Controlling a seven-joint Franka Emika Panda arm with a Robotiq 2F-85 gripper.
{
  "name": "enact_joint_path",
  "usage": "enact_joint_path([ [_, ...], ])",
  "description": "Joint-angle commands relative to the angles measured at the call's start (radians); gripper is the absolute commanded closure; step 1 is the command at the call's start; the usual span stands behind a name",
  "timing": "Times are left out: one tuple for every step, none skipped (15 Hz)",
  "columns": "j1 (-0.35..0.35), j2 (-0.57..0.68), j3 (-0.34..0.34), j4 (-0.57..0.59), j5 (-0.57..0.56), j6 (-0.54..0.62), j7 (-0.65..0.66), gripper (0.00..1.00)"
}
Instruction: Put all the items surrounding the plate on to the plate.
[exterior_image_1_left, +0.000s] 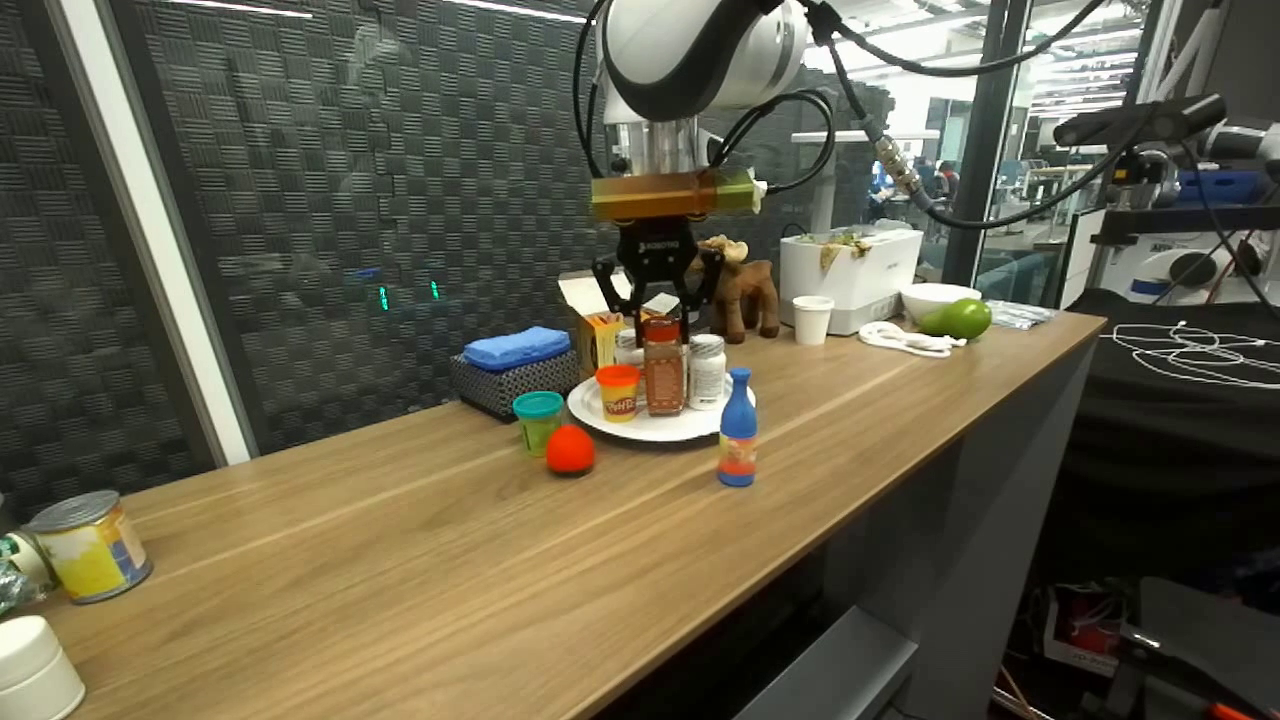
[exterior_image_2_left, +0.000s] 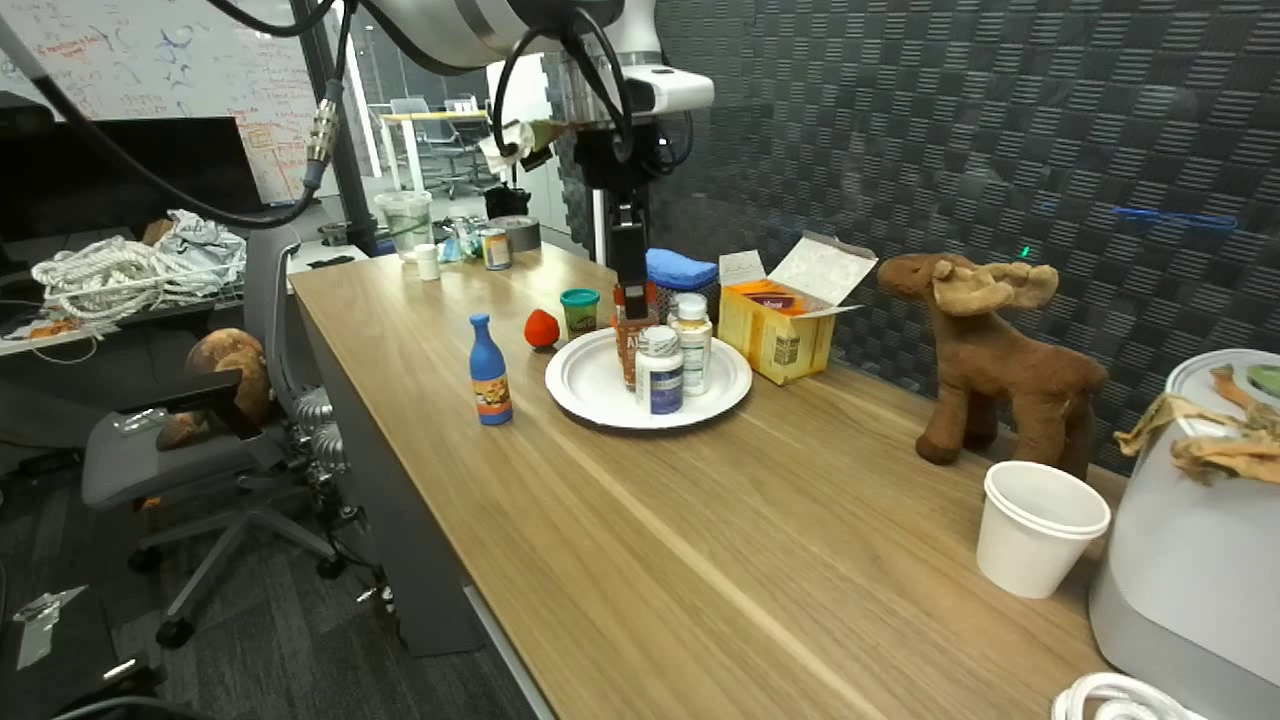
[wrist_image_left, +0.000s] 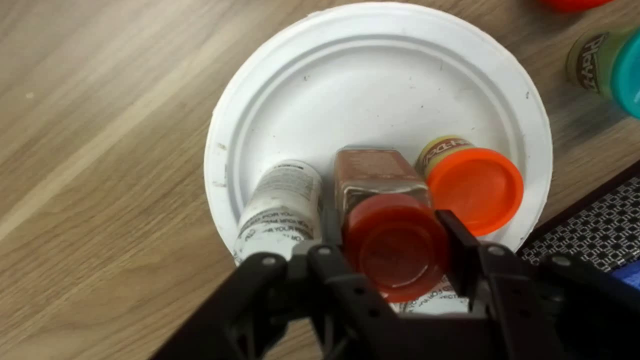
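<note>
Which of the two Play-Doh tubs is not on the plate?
The teal-lidded tub: it stands on the table beside the plate, whereas the orange-lidded tub stands on the plate.

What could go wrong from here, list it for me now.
The pincer grips the red-capped jar; opening wide, it might knock a white bottle or the orange-lidded tub standing close on either side. The slim blue bottle, upright beside the plate, could topple if nudged.
</note>
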Motion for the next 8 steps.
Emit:
enact_joint_path([
  [0.007,0.032,-0.017,0.051,-0.001,-0.009,-0.005,0.76],
  [0.008,0.038,-0.018,0.054,0.0,-0.006,-0.006,0.76],
  [0.009,0.04,-0.017,0.059,0.001,-0.008,-0.008,0.76],
  [0.011,0.041,-0.015,0.062,0.001,-0.01,-0.012,0.26],
  [0.017,0.038,-0.014,0.068,-0.002,-0.024,-0.009,0.25],
  [0.028,0.037,-0.017,0.073,-0.02,-0.036,0.005,0.19],
  [0.044,0.033,-0.021,0.085,-0.037,-0.068,0.032,0.12],
  [0.065,0.026,-0.024,0.096,-0.066,-0.096,0.062,0.03],
])
